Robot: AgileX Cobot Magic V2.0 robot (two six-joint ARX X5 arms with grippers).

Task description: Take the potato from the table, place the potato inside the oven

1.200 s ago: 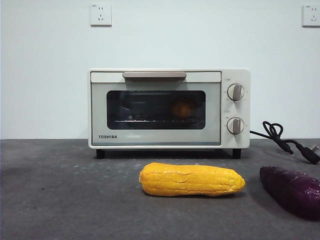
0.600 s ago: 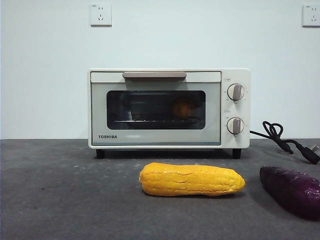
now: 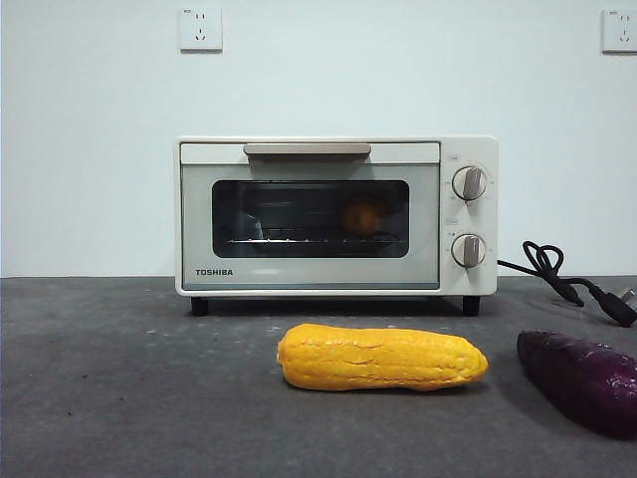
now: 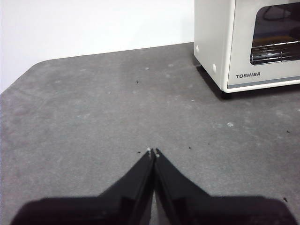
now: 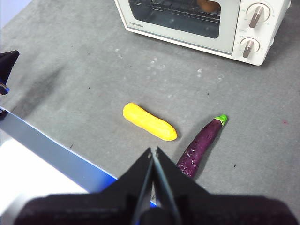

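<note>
The cream-white oven (image 3: 428,214) stands at the back of the table (image 3: 119,388) with its door closed. Through the dark glass a rounded orange-brown potato (image 3: 363,216) shows on the rack, on the knob side; the right wrist view catches it too (image 5: 208,4). My left gripper (image 4: 153,151) hovers shut and empty over bare table, well in front and to the left of the oven. High above the table's front part, my right gripper (image 5: 153,150) is shut with nothing in it. Neither arm appears in the front view.
A yellow corn cob (image 3: 383,358) (image 5: 149,122) lies in front of the oven. A dark purple vegetable (image 3: 582,378) (image 5: 201,147) lies to its right. The oven's black cord (image 3: 557,274) trails at the back right. The table's blue front edge (image 5: 56,152) shows.
</note>
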